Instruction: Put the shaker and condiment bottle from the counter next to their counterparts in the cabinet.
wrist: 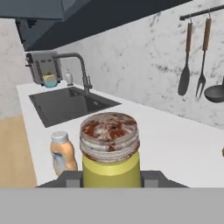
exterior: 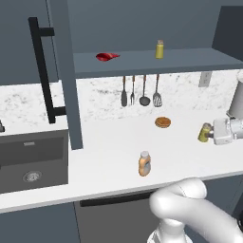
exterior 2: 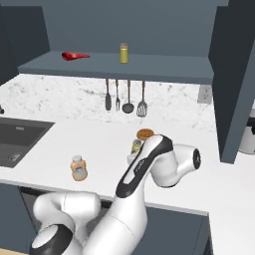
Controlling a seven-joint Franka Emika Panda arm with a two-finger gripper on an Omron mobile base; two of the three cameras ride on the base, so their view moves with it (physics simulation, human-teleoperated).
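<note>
I have the shaker [wrist: 110, 151] right in front of the hand camera, its mottled cap toward me and its yellow-green body sitting between the two dark finger blocks at the bottom of the picture. The claw [exterior: 209, 133] is drawn in narrow on it, and I judge that to be a grip on the shaker. From the left base camera the shaker shows at the far right of the counter [exterior: 114, 142], at the tip of the white hand, which reaches in sideways from the right; it stands roughly upright, close to the counter, and I cannot tell whether it is off the surface yet.

The relation that matters next: the matching shaker [exterior: 160, 49] stands on the shelf of the cabinet [exterior: 152, 64], above and to the left of my claw, with the red flat bottle [exterior: 107, 57] further left along the same shelf. So I expect a lift up and leftward, keeping the shaker's long axis vertical.

The orange condiment bottle [exterior: 144, 163] waits on the counter, to the left of the claw and nearer the front edge. A small round brown item [exterior: 163, 122] lies behind, under the hanging utensils [exterior: 140, 92].
</note>
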